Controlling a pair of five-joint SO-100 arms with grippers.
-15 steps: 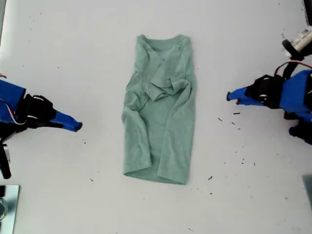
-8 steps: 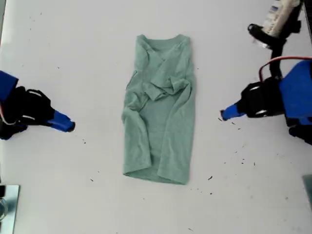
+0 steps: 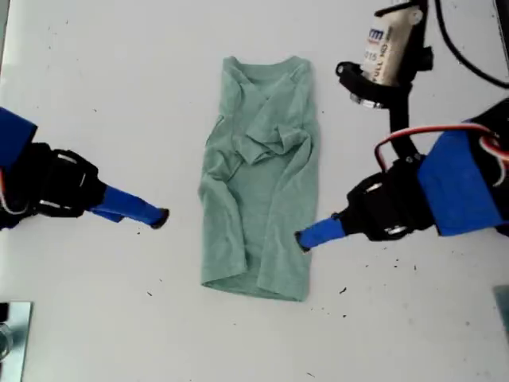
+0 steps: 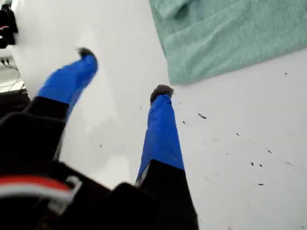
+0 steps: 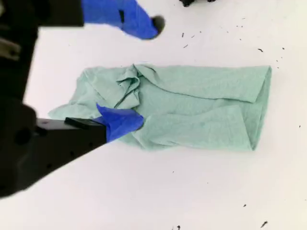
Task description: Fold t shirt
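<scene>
The pale green t shirt (image 3: 258, 183) lies flat and wrinkled in a long folded strip, with its neckline at the exterior view's top and its hem at the bottom. My first gripper (image 3: 306, 236) comes in from the exterior view's right. It is open (image 4: 123, 72), with its tips over the shirt's right edge, some way up from the hem corner (image 4: 175, 76), and nothing between them. My second gripper (image 3: 159, 216) reaches in from the exterior view's left, a little way off the cloth. It is also open (image 5: 147, 72) and empty, and it looks across the whole t shirt (image 5: 192, 108).
The white table (image 3: 119, 95) is dotted with black specks (image 3: 395, 263), mostly on the exterior view's right. A labelled wrist camera on its mount, with a cable, hangs over the exterior view's top right. A metal object (image 3: 12, 334) sits at the exterior view's bottom left corner.
The first arm swung in from the exterior view's right to the shirt's edge. The second arm drew back slightly, then reached toward the shirt. The shirt has not moved.
</scene>
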